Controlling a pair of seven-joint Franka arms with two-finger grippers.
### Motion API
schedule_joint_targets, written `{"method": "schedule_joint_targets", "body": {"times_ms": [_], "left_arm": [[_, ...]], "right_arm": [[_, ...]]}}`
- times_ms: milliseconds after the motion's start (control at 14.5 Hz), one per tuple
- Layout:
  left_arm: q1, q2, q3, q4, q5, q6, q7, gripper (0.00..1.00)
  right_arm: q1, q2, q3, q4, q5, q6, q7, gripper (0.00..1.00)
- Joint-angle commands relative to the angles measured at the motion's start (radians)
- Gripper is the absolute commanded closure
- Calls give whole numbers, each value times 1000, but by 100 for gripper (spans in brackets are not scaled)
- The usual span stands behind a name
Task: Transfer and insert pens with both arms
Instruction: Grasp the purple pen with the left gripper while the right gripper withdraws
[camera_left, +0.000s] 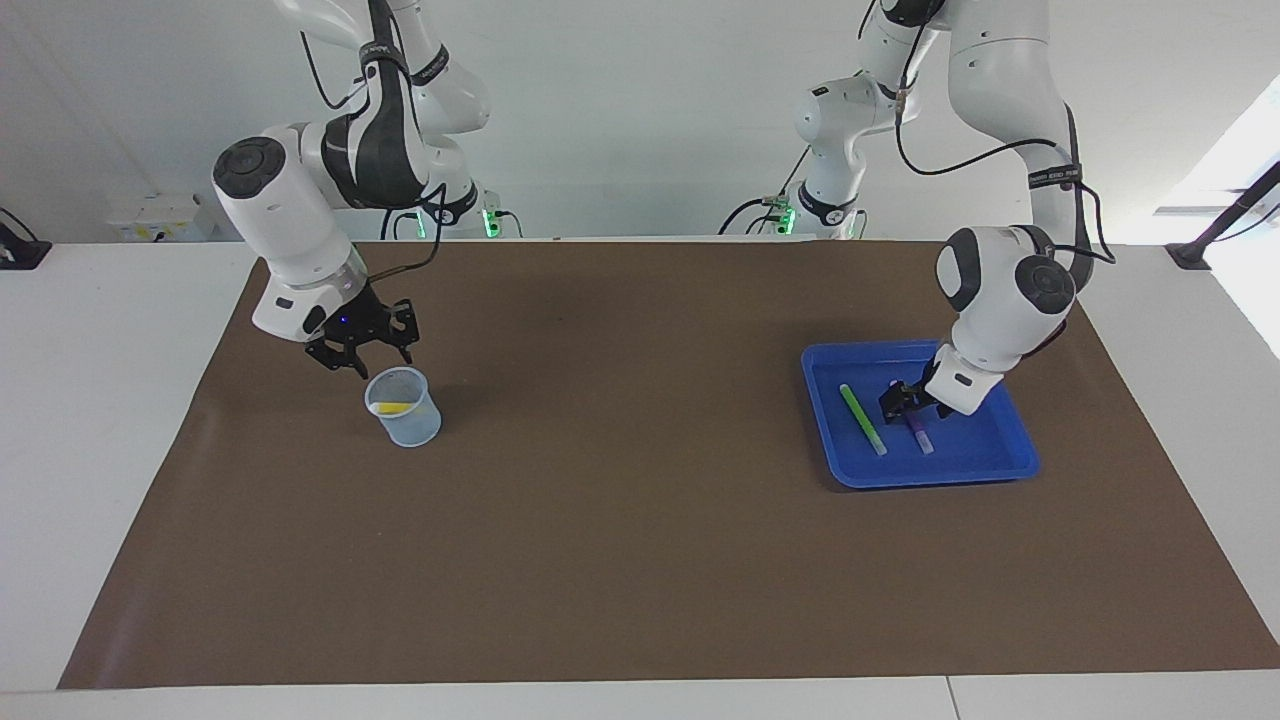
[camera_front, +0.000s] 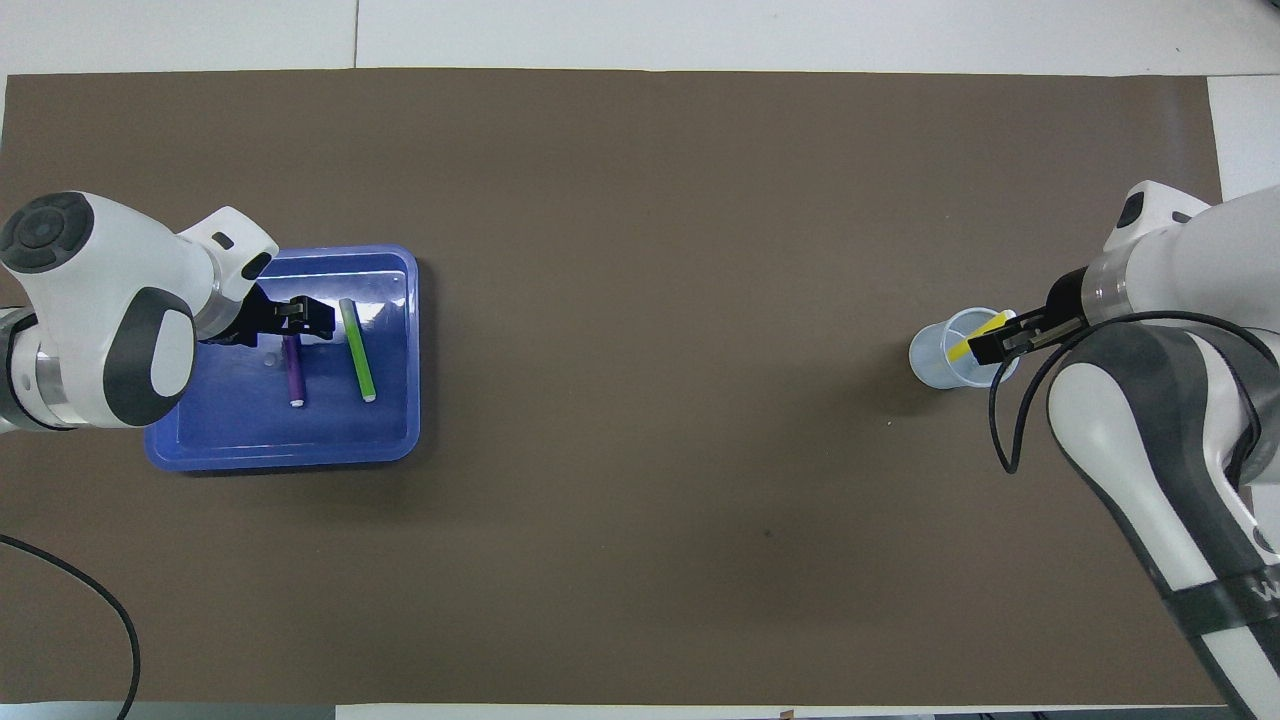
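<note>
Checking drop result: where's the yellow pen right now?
Inside the clear cup at the right arm's end of the table, the yellow pen lies just under the right end effector.

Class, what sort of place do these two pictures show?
Most likely a robotics lab: two white arms work at a table under a brown mat, with a blue tray and a clear cup staged for pens, against bare white walls.

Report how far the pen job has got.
Done: the yellow pen lies in the clear cup, with the right end effector open just above the cup's rim. In hand: the left end effector is down at the purple pen in the blue tray; no grip shows yet. Left: the purple pen and the green pen, both lying in the tray.
</note>
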Motion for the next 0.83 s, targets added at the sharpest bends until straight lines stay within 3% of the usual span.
{"method": "schedule_joint_targets", "body": {"times_ms": [0, 138, 346, 553, 761], "left_arm": [[-7, 14, 5, -4, 26, 22, 34, 7], [-9, 25, 5, -4, 39, 22, 34, 11], [-7, 29, 5, -4, 65, 21, 35, 14], [-7, 28, 5, -7, 65, 21, 34, 20], [-3, 28, 5, -15, 65, 24, 34, 50]], "right_arm": [[44, 3, 11, 63, 54, -31, -12, 0], [70, 1, 12, 94, 171, -37, 17, 0], [116, 3, 12, 111, 389, -43, 269, 0], [190, -8, 12, 114, 519, -34, 497, 0], [262, -13, 12, 114, 544, -25, 664, 0]]}}
